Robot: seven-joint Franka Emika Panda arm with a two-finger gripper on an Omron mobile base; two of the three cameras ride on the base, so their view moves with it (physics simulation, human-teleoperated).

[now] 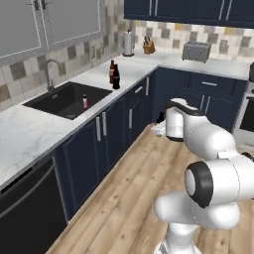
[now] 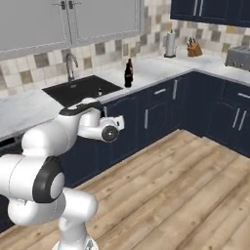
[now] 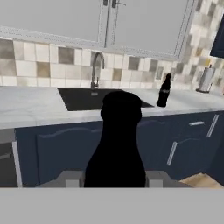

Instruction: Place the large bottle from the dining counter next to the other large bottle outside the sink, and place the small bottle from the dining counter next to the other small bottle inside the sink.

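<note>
My gripper (image 3: pixel 114 177) is shut on the small bottle (image 3: pixel 120 140), a dark shape that rises between the fingers in the hand view. It is held in front of the navy cabinets, short of the counter edge. Ahead lies the black sink (image 3: pixel 83 99) with its curved tap (image 3: pixel 97 65). The other small bottle (image 1: pixel 85 101), pink, stands inside the sink (image 1: pixel 64 99). To the right of the basin, the black large bottle (image 1: pixel 116 77) stands right beside the red-topped other large bottle (image 1: pixel 111 69) on the counter. The dining counter is out of view.
A paper towel roll (image 1: pixel 128 43), a knife block (image 1: pixel 148 46) and a toaster (image 1: pixel 196 51) stand along the back counter. A stove (image 1: pixel 245 116) is at the right edge. Navy cabinets (image 1: pixel 114 129) line the wooden floor (image 1: pixel 134 188).
</note>
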